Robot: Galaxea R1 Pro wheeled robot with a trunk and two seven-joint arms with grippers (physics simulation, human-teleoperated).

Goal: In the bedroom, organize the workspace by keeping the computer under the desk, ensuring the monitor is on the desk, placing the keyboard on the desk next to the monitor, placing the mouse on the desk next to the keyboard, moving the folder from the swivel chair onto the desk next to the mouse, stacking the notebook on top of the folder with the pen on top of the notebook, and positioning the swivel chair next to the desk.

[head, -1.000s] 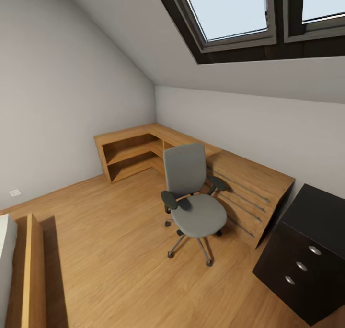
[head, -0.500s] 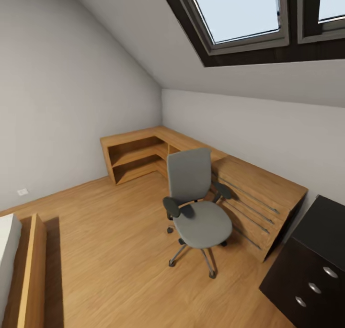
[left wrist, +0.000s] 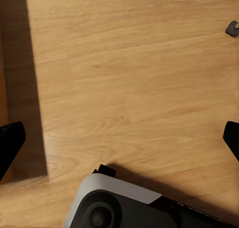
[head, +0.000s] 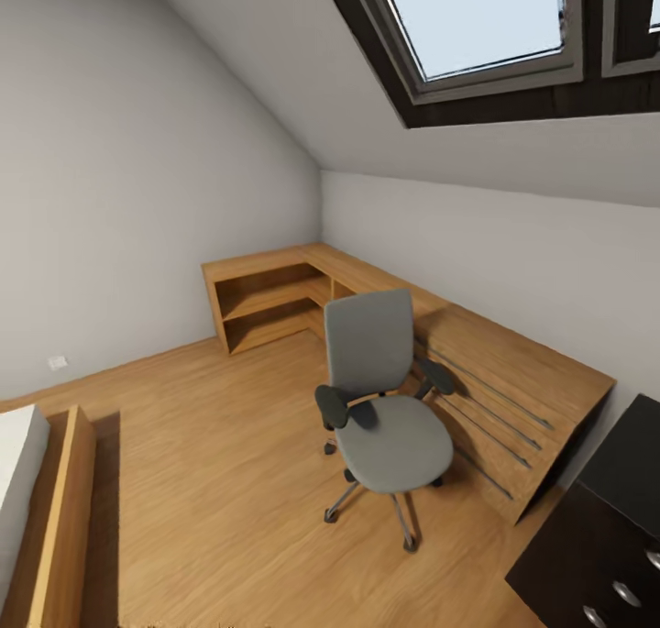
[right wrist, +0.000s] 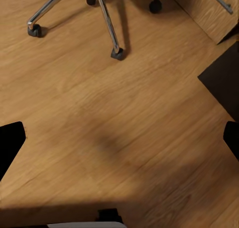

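You are facing the grey upholstered swivel chair [head: 380, 399] with its black armrests and metal star base, standing on the wooden floor [head: 211, 481] just in front of the light wooden low cabinets [head: 477, 371] under the sloping roof window [head: 477, 23]. Its seat is bare; no blue folder lies on it from this angle. At the lower right edge of your head view sits the black drawer unit of the bench [head: 610, 541] with round silver knobs, near the chair but apart from it.

Your left hand [left wrist: 119, 138] hangs over bare floor with both dark fingertips spread wide and nothing between them. Your right hand [right wrist: 119, 135] is likewise spread and empty, above the floor near the chair's castors.

I judge most of the work still undone: the chair needs bringing up beside the bench, and monitor, keyboard, mouse, folder, notebook and pen remain to be checked.
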